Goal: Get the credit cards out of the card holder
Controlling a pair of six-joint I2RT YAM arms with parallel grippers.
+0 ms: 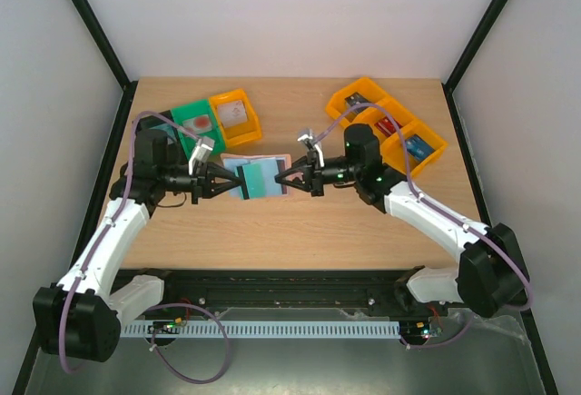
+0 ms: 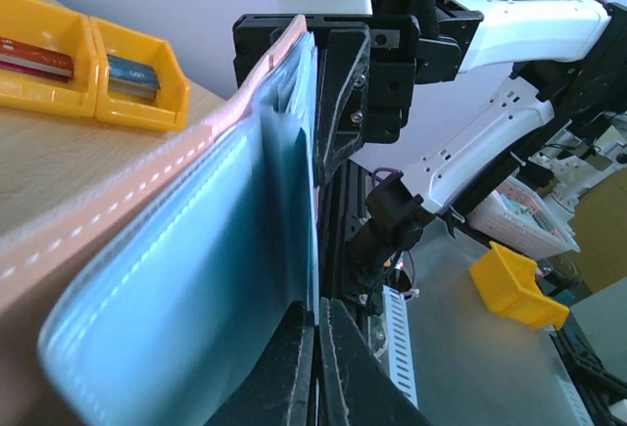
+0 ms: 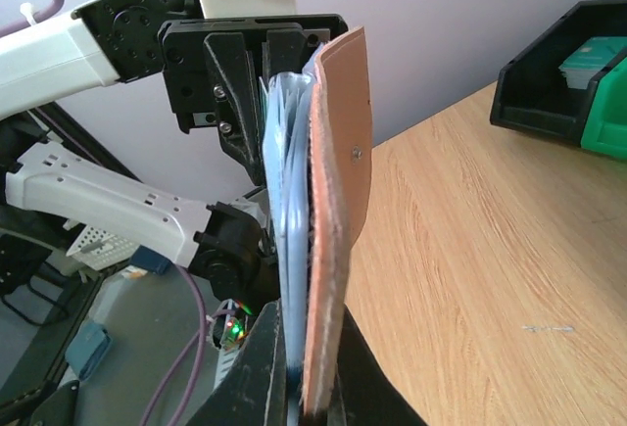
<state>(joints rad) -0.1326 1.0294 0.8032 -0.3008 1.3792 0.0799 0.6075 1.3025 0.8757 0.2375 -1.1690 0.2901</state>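
The card holder (image 1: 275, 175) is open and held above the table's centre between both grippers, tan outside and light blue inside. A teal credit card (image 1: 252, 180) with a dark stripe lies against its left panel. My left gripper (image 1: 227, 182) is shut on this card's thin edge (image 2: 318, 250), beside the blue panel (image 2: 196, 279); its fingertips (image 2: 317, 308) are pressed together on it. My right gripper (image 1: 281, 178) is shut on the holder's right edge; in the right wrist view the jaws (image 3: 309, 313) pinch the tan cover (image 3: 338, 152) and the blue layers. Other cards are in the bins.
A black bin (image 1: 163, 127), a green bin (image 1: 195, 123) and an orange bin (image 1: 236, 115) stand at the back left. A row of orange bins (image 1: 390, 123) holding small items stands at the back right. The wooden table (image 1: 300, 232) lies below the held holder.
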